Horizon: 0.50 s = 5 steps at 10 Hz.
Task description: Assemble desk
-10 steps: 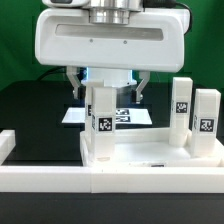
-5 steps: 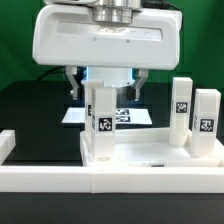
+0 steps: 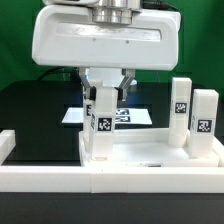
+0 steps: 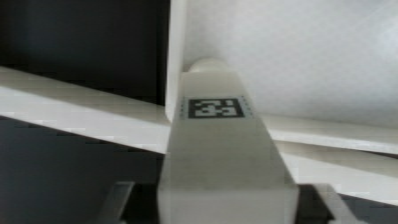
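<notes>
A white square-section desk leg (image 3: 102, 118) stands upright on the near left part of the rimmed white tabletop panel (image 3: 150, 152), with a tag on its front. My gripper (image 3: 105, 88) hangs over it, a finger pressed against each side of the leg's top, shut on it. In the wrist view the same leg (image 4: 222, 150) fills the space between the two dark fingers (image 4: 125, 203) of the gripper (image 4: 219, 205), with the tabletop (image 4: 302, 50) beyond. Two more tagged legs (image 3: 181, 108) (image 3: 206, 118) stand at the panel's right end in the exterior view.
A low white border rail (image 3: 45, 180) runs along the front, with a raised end piece (image 3: 8, 142) at the exterior view's left. The marker board (image 3: 72, 116) lies flat on the black table behind the held leg.
The fingers stood wide apart on both sides of the leg in the earlier frames. They have since closed inward onto its top. The leg and the arm have stayed in place.
</notes>
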{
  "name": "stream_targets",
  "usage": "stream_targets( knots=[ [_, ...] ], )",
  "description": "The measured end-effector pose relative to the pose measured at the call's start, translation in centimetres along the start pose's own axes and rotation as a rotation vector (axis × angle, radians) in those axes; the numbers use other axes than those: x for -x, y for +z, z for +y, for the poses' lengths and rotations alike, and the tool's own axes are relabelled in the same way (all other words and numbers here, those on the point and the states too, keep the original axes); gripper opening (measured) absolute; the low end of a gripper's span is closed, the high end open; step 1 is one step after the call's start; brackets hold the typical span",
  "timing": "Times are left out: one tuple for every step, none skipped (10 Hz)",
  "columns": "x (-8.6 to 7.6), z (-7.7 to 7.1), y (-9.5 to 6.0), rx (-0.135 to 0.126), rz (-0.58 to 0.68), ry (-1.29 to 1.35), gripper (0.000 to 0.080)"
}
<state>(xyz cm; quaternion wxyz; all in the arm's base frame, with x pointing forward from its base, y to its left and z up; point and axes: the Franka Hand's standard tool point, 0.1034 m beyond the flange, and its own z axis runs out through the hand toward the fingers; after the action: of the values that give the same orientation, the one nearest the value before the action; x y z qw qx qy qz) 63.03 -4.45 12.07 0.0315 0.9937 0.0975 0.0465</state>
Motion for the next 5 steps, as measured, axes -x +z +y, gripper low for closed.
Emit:
stream_targets(
  knots=[
    [0.02,0.14,0.0,-0.004,-0.004,0.118,0.0288],
    [0.07,0.54,-0.01,-0.006,-0.018,0.252,0.0288],
    [0.11,0.56,0.02,-0.007,-0.019,0.377,0.0288],
    [0.11,0.56,0.15,-0.006,-0.018,0.523,0.0288],
    [0.09,0.58,0.18,-0.007,-0.015,0.639,0.0288]
  ],
)
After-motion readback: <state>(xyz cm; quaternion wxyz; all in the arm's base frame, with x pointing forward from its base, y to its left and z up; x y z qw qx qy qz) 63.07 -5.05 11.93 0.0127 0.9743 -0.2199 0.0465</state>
